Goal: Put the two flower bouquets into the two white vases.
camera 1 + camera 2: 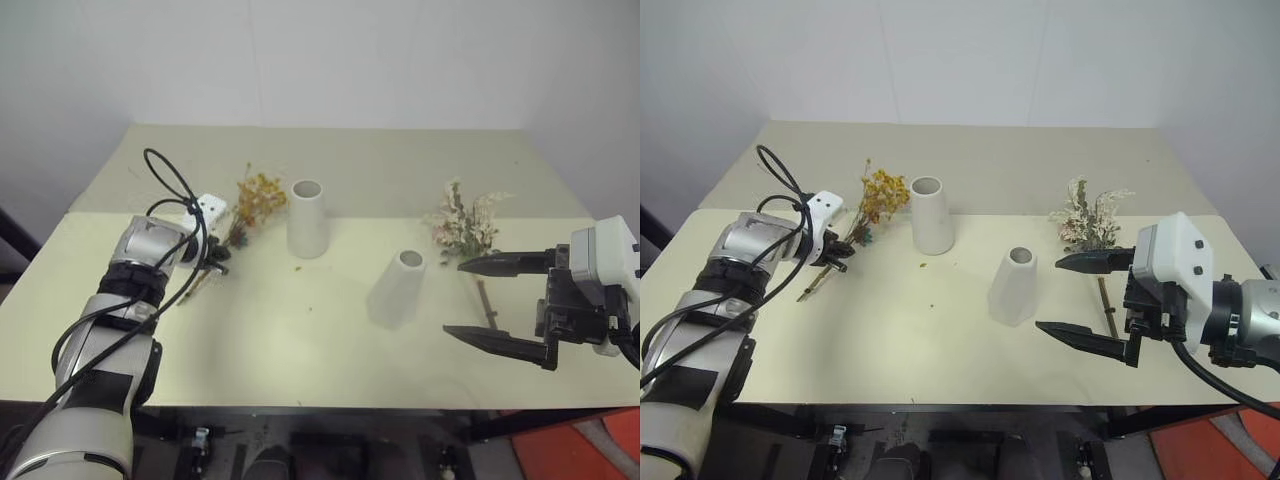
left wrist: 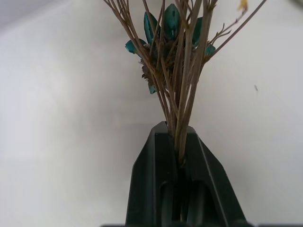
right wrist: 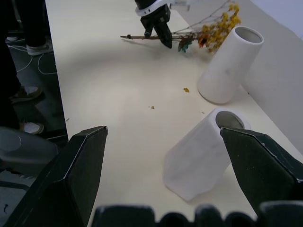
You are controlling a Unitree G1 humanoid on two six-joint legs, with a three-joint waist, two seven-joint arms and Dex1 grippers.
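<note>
Left end effector [image 2: 179, 156] clamped on thin brown stems of yellow bouquet [image 1: 258, 200]; right end effector [image 1: 485, 301] apart.

light: soft and even, kinda dim overall
shadows: faint smudge at 7 o'clock of the slanted vase [image 1: 398, 289]
glare: none really
focus: brown stems [image 2: 182, 90] sharp, table [image 2: 61, 142] behind mushy

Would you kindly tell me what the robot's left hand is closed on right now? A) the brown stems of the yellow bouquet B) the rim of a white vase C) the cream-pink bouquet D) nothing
A: the left hand has its fingers pinched shut around the thin brown stems of the yellow bouquet.
</note>
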